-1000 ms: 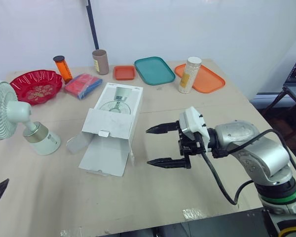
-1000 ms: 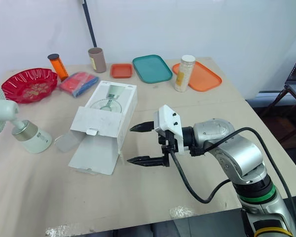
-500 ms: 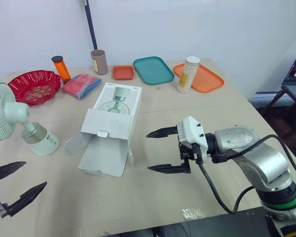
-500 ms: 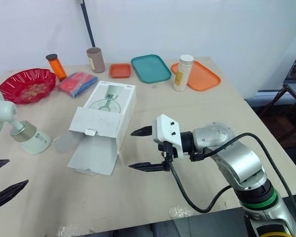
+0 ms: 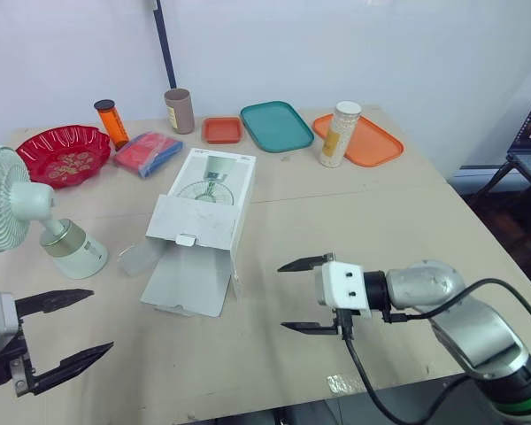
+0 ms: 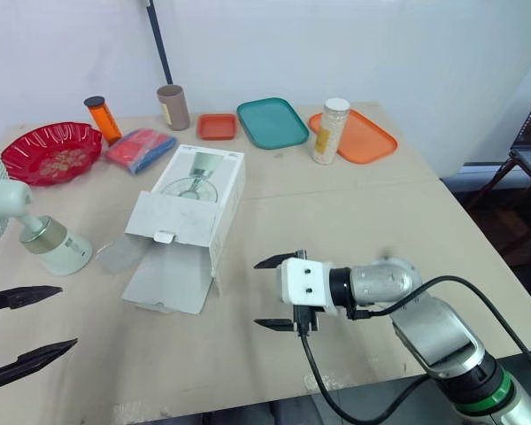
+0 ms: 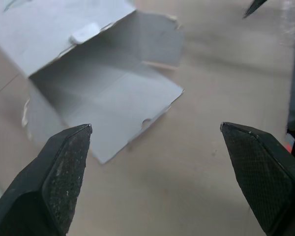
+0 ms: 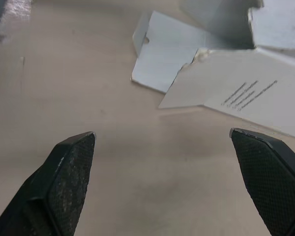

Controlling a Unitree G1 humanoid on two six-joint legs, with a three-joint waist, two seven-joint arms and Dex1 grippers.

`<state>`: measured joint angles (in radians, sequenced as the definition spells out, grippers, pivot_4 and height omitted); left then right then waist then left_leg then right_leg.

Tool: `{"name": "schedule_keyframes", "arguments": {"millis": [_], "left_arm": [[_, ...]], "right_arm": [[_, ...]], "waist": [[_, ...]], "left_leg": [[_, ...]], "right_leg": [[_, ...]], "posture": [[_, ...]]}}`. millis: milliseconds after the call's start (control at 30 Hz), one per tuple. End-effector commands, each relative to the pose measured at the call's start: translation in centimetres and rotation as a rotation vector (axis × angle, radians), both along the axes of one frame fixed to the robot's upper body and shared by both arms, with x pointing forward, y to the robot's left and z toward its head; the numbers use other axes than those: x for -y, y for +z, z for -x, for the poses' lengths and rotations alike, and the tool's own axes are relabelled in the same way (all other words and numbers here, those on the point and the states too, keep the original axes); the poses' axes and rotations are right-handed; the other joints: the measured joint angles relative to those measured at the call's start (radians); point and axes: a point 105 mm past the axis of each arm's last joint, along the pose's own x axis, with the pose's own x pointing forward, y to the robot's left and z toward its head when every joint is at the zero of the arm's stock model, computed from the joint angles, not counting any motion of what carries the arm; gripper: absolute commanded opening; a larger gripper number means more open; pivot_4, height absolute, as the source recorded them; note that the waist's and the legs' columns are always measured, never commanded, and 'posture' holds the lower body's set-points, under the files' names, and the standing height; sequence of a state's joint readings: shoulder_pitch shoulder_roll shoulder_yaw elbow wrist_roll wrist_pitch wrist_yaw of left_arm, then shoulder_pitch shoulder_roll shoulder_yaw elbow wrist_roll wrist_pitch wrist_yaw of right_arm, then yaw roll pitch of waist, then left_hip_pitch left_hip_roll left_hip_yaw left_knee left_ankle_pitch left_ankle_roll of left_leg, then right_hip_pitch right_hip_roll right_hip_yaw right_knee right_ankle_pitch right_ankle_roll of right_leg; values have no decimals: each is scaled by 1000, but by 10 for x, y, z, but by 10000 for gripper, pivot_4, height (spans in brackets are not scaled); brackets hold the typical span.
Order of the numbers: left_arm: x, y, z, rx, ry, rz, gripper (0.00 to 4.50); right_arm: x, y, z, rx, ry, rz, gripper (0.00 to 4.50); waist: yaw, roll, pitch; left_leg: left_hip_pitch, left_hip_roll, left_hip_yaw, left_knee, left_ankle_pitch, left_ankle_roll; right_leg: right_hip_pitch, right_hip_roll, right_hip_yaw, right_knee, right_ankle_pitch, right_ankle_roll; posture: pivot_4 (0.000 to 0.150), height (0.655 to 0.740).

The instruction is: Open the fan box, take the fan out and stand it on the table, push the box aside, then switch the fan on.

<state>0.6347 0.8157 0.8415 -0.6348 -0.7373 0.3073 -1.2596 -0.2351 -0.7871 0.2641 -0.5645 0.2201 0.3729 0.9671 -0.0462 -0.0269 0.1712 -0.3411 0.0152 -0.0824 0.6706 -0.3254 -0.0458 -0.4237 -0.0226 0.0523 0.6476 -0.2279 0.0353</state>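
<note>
Left eye view: white cardboard fan box (image 5: pixel 214 190) lay open at frame centre on the beige counter (image 5: pixel 380 212). Its long axis ran bottom to top, leaning slightly right, with the flap end toward the bottom edge. Small white desk fan with a round cream base (image 5: pixel 44 226) stood upright at the left edge, apart from the box. Left fingers (image 5: pixel 57 298) were spread wide and empty, below the fan. Right fingers (image 5: pixel 303 262) were likewise apart, lower right of the box. Judgement: left arm nearer the fan, right arm nearer the box.
</note>
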Motion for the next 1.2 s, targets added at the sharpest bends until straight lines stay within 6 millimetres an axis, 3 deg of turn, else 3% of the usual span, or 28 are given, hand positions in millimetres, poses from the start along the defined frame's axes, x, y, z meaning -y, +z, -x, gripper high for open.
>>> {"name": "schedule_keyframes", "arguments": {"millis": [33, 200, 633, 800, 1067, 1200], "left_arm": [[16, 13, 0, 45, -104, 22, 44507], [31, 25, 5, 54, -231, 44, 44507], [39, 37, 0, 112, -321, 58, 44507], [46, 31, 11, 115, -398, 54, 44507], [20, 11, 7, 36, -295, 11, 44507], [9, 4, -10, 29, -145, 44, 44507]], "right_arm": [[-9, 6, -4, -27, -132, -122, 45000], [-15, 5, -6, -131, -245, -252, 45000], [-50, 5, -19, -222, -349, -394, 45000], [-63, 6, -18, -274, -358, -436, 45000], [-71, 4, -21, -300, -367, -438, 45000], [-81, 2, -30, -286, -386, -433, 45000]], "waist": [[-1, 0, 0], [-1, 1, 0], [-1, 2, 1], [-2, 2, 1], [-2, 2, 1], [-3, 3, 1]], "left_leg": [[0, 0, 0, 0, 0, 0], [1, 0, 0, 0, 0, 0], [1, 0, 0, 0, 0, 0], [1, 0, 0, 0, 0, 0], [1, 0, 0, 0, 0, 0], [1, 0, 0, -1, 0, 0]], "right_leg": [[0, 0, 1, 0, 0, 0], [0, 0, 1, 1, 0, 0], [0, 1, 1, 1, 0, 0], [0, 1, 2, 1, 0, 0], [0, 1, 2, 1, 0, 0], [-1, 2, 2, 1, -1, 0]], "posture": [[1500, 7400], [1500, 7400], [1500, 7400], [1500, 7400], [1500, 7400], [1500, 7400]]}}
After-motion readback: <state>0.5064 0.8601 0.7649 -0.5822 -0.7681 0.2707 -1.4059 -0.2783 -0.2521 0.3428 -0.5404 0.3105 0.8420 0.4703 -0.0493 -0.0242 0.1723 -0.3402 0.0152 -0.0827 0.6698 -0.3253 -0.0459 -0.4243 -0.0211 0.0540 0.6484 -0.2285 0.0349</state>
